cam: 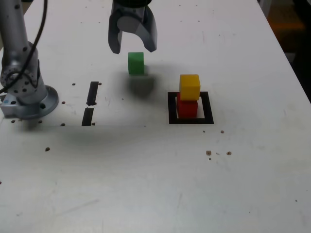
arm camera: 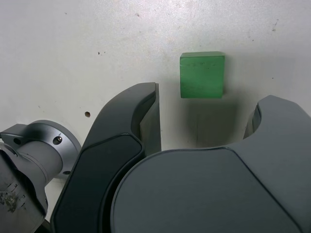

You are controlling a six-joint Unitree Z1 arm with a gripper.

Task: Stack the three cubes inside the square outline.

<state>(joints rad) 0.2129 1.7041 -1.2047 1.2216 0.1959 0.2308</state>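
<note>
White and lightly speckled, the desk [cam: 146,184] carries a black tape square outline with a white centre [cam: 208,108], inside which a small red cube [cam: 187,108] is set with a small yellow cube [cam: 189,86] stacked on it, so two of the three tiers are judged done. A small green cube [cam: 135,63] is left alone on the desk, well apart from the outline toward the exterior view's left. The dark grey hand [cam: 132,48] is held just above it, empty and spread wider than the cube, presumably so the cube can be straddled and lifted onto the stack.
</note>
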